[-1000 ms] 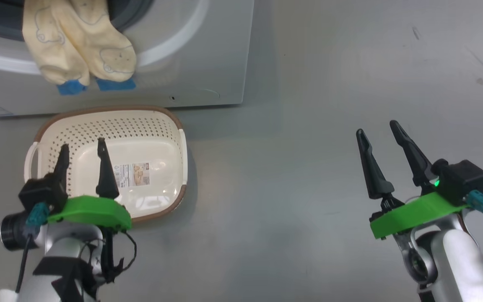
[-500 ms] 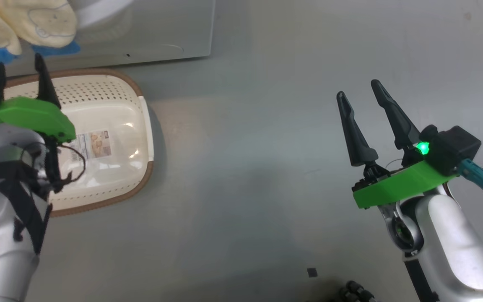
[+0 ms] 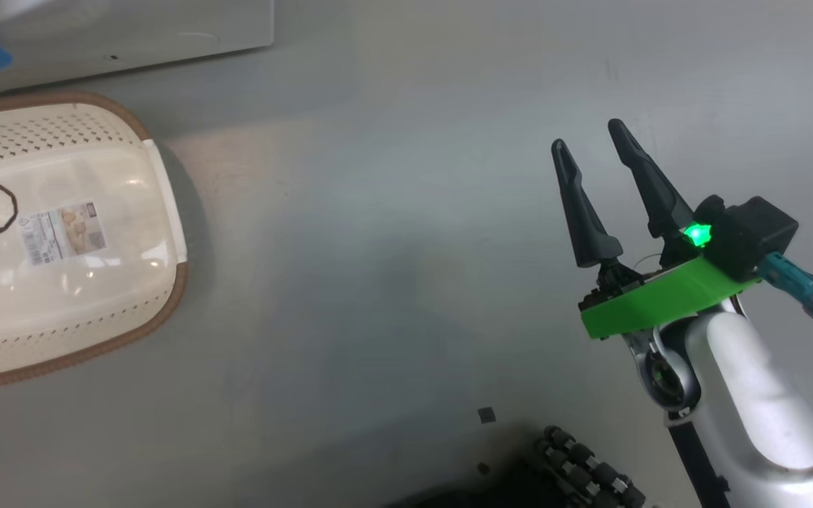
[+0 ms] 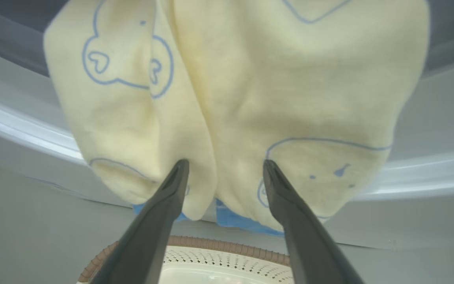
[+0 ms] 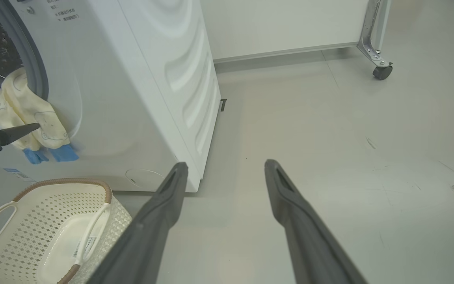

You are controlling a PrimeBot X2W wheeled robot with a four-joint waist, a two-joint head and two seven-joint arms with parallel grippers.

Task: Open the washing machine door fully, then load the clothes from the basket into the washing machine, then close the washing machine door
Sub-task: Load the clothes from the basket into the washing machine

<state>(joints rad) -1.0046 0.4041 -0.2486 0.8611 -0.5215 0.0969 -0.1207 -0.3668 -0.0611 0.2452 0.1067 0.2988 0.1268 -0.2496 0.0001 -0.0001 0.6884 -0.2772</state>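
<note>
- My left claw [image 4: 225, 163] is spread and pinching nothing. Its tips are at the hanging cream-yellow garment [image 4: 290, 98], one on each side of the middle fold. I can't tell whether they touch the cloth.
- The garment is only half loaded. It drapes out over the grey gasket [image 5: 41, 67] of the washing machine [image 5: 132, 98], and its blue cuffs [image 5: 49, 154] dangle down the white front.
- The basket [image 5: 53, 185] sits on the floor [image 3: 378, 282] just in front of the machine, directly under the cuffs. It holds nothing but its paper label [image 3: 64, 233].
- My right claw [image 3: 590, 137] is spread and empty, over bare floor well to the right of the machine.
- Main risk: if I close on a thin outer layer only, the cloth may slip free as I lift and slide off the lip into the basket or onto the floor.
- If I push inward without a grip, the cloth will likely bunch on the gasket rather than go over it.
- Any fabric left across the gasket would be trapped when the washing machine door is shut, and the door might not latch.
- The head camera is looking mostly at the floor, so I'd be steering from the wrist view alone and could drive the tips into the front panel.
</note>
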